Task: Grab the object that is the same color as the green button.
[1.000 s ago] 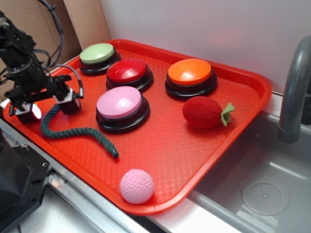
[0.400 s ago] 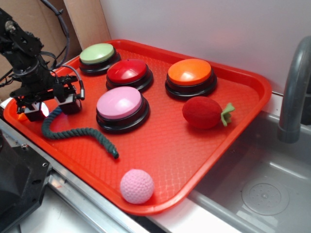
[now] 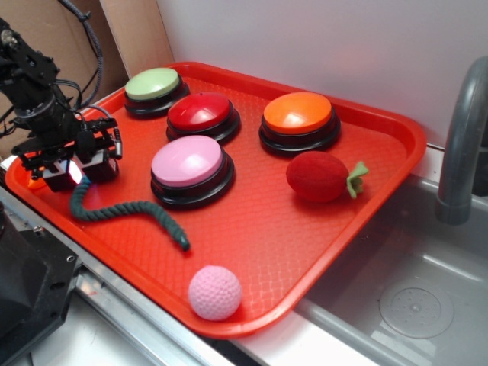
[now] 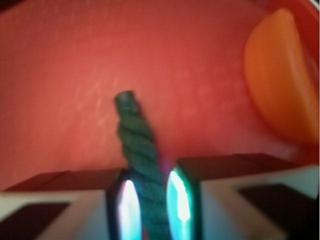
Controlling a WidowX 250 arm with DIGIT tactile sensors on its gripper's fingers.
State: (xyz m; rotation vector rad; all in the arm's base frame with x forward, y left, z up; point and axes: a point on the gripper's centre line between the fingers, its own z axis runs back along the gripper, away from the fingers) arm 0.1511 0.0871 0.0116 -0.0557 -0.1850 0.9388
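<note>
The dark green twisted rope [image 3: 130,207] lies in a wave on the red tray [image 3: 305,236], left of the pink button. My gripper [image 3: 78,177] is down at the rope's left end, shut on it. In the wrist view the rope [image 4: 137,145] runs between the two lit pads of the gripper [image 4: 152,205], and its short end sticks out beyond them over the tray. The pale green button [image 3: 152,84] stands at the tray's back left corner, behind the gripper.
The pink button [image 3: 187,162], red button [image 3: 200,111] and orange button [image 3: 298,113] stand on the tray. A red plush fruit [image 3: 318,176] lies to the right, and a pink ball [image 3: 214,292] at the front edge. A sink [image 3: 415,305] and grey faucet [image 3: 461,145] are on the right.
The jaws have narrowed from wide apart to closed around the rope's left end. The rope's free tail has shifted slightly to the right.
</note>
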